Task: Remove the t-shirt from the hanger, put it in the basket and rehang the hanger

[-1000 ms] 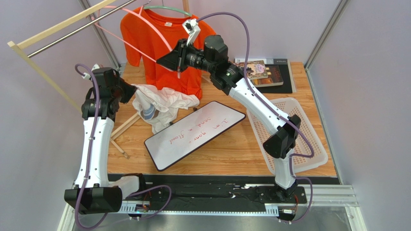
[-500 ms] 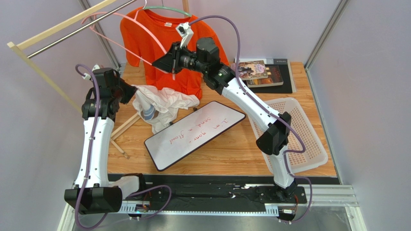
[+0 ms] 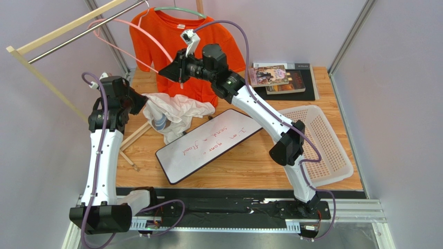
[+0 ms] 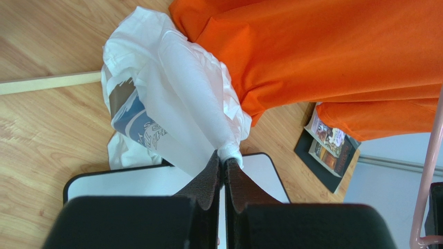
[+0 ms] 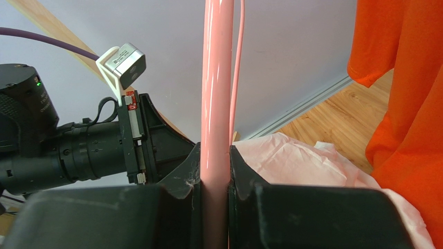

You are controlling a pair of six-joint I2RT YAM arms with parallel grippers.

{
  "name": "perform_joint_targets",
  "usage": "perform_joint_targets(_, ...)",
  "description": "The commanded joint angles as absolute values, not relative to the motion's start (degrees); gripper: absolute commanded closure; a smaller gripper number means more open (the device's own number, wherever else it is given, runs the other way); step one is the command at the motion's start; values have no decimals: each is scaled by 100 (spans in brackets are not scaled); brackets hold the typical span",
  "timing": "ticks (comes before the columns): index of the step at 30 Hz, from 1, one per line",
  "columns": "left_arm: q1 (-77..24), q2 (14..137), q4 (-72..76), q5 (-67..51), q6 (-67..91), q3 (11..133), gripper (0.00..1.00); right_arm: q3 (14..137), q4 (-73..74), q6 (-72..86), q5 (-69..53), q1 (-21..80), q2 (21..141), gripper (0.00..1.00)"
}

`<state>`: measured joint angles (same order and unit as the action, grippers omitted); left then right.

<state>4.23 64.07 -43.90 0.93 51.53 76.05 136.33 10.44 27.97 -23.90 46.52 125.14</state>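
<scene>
two pinches, one on cloth and one on plastic

my left end effector [image 4: 224, 158] is pressed together on a fold of the crumpled white cotton t-shirt [image 4: 182, 104]. that fold is drawn up to the fingertips, and the rest lies heaped on the wooden bench [image 3: 244, 161], its edge touching the white rectangular whiteboard [image 3: 208, 145]. my right end effector [image 5: 215, 155] clamps the thin pink plastic hanger [image 5: 216, 78] by one bar, up in the air in front of the hanging orange t-shirt [image 3: 171, 41]. the white shirt is off that hanger, lower and to its right.

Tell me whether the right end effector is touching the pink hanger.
Touching. The right wrist view shows the right end effector pinching the pink hanger, no gap either side.
</scene>
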Motion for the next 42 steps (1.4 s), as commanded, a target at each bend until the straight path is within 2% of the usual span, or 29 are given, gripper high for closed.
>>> perform_joint_targets(1,457,6109,-4315,35,5071,7453,100,13852,931,2364,-2083,4737,12454,100)
perform_joint_targets(3,466,6047,-4307,44,5071,7348,100,13729,958,2329,-1978,4737,12393,98)
perform_joint_targets(6,466,5942,-4237,-95,5106,7199,100,13588,1002,2285,-1855,4737,12270,73)
perform_joint_targets(7,466,5898,-4210,-105,5098,7129,100,13553,1045,2250,-1820,4737,12243,60)
perform_joint_targets(10,466,5757,-4078,-228,5045,6979,100,13422,1274,2206,-1618,4720,12085,42)
perform_joint_targets(12,457,5608,-3973,-325,5036,6891,100,13281,1388,2267,-1407,4676,11875,37)
perform_joint_targets(13,457,5555,-3938,-360,5045,6786,100,13185,1406,2311,-1380,4658,11778,31)
perform_joint_targets(20,387,4966,-3630,-650,5106,6232,100,12298,1635,2241,-1239,4413,10856,21)
perform_joint_targets(27,299,4816,-2787,-1501,5616,5906,100,10831,1687,1566,-880,4307,9933,13)
perform_joint_targets(30,264,4860,-2768,-1704,5687,5941,100,10530,1687,1442,-773,4272,9712,6)
perform_joint_targets(33,255,4921,-2935,-1862,5730,6064,100,10442,1670,1284,-817,4201,9598,5)
perform_joint_targets(37,220,5150,-2953,-2267,5906,6363,100,9532,1058,1020,-1107,4175,9282,3)
perform_joint_targets(42,97,5572,-3006,-2900,6064,6916,100,8553,45,958,-2116,4122,9105,3)
